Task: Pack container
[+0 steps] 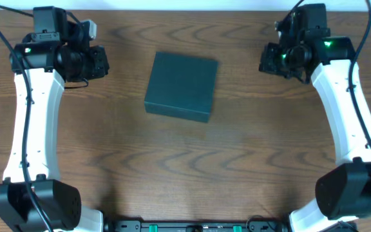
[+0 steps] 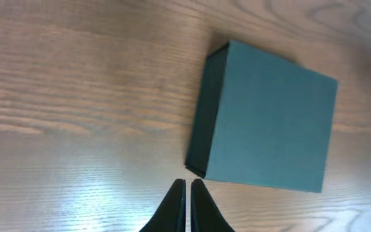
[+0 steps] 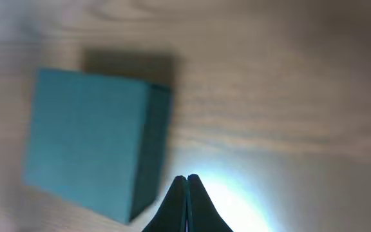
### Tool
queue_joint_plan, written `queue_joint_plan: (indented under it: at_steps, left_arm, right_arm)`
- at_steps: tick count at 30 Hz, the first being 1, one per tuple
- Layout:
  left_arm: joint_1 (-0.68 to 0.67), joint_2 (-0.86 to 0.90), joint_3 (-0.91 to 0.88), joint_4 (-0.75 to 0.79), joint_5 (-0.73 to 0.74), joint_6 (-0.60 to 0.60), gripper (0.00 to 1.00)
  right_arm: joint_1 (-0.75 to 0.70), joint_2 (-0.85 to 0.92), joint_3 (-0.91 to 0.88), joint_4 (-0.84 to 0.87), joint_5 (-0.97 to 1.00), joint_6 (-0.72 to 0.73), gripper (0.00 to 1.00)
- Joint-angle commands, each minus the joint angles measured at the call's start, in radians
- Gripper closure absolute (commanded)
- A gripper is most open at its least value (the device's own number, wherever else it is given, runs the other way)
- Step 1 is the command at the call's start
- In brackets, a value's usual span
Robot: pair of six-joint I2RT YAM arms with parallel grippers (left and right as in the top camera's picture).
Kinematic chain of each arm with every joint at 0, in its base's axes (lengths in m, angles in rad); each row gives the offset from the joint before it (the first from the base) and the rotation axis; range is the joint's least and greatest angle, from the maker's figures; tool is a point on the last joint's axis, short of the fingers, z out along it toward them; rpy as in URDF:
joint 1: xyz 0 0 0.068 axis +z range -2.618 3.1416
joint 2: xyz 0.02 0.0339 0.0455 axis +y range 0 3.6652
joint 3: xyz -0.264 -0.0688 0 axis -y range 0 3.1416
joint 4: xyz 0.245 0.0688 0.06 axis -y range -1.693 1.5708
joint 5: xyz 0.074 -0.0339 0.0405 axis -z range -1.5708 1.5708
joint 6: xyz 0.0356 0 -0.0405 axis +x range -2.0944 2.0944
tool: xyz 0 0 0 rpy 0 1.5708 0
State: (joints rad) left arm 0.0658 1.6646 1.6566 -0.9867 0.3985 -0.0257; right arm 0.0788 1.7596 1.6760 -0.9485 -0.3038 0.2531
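Note:
The container (image 1: pixel 181 86) is a flat, dark teal-green box with its plain lid on, lying on the wooden table between the two arms. It also shows in the left wrist view (image 2: pixel 266 117) and, blurred, in the right wrist view (image 3: pixel 92 143). My left gripper (image 2: pixel 188 183) is shut and empty, held above the table to the left of the box, apart from it. My right gripper (image 3: pixel 187 178) is shut and empty, held above the table to the right of the box, apart from it. In the overhead view the left gripper (image 1: pixel 102 62) and right gripper (image 1: pixel 265 61) flank the box.
The wooden table (image 1: pixel 185 167) runs across the whole view. The arms' bases (image 1: pixel 34 203) stand at the front corners. No other objects are in view.

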Motion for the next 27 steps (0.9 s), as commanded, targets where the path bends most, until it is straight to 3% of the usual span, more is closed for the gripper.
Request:
queue_joint_plan:
  at_steps: [1, 2, 4, 6, 8, 12, 17, 21, 27]
  left_arm:
    - [-0.019, 0.002, 0.006, -0.021, -0.069, -0.005, 0.89]
    - [-0.015, 0.004, 0.002, -0.032, -0.069, 0.001, 0.87]
    - [-0.004, 0.007, -0.02, -0.038, -0.064, 0.0, 0.8]
    - [0.005, 0.011, -0.063, -0.024, -0.053, 0.0, 0.46]
    - [0.007, 0.016, -0.126, 0.004, -0.03, 0.001, 0.32]
    - [0.006, 0.024, -0.26, 0.079, 0.042, 0.0, 0.3]
    - [0.007, 0.032, -0.419, 0.244, 0.226, -0.004, 0.31]
    - [-0.001, 0.032, -0.474, 0.372, 0.366, -0.005, 0.33]
    - [-0.048, 0.032, -0.486, 0.492, 0.4, -0.051, 0.37]
  right_arm:
    - [0.031, -0.018, 0.015, -0.021, -0.1, -0.096, 0.97]
    - [0.04, -0.017, 0.012, -0.048, -0.045, -0.098, 0.89]
    - [0.054, -0.014, -0.008, -0.1, 0.002, -0.098, 0.62]
    - [0.053, -0.013, -0.065, -0.118, -0.053, -0.098, 0.46]
    - [0.053, -0.013, -0.139, -0.095, -0.123, -0.098, 0.35]
    - [0.053, -0.013, -0.325, -0.002, -0.24, -0.097, 0.36]
    - [0.054, -0.013, -0.555, 0.274, -0.475, -0.089, 0.38]
    - [0.076, -0.013, -0.632, 0.399, -0.492, -0.065, 0.37]
    - [0.17, -0.013, -0.657, 0.612, -0.526, -0.012, 0.37]
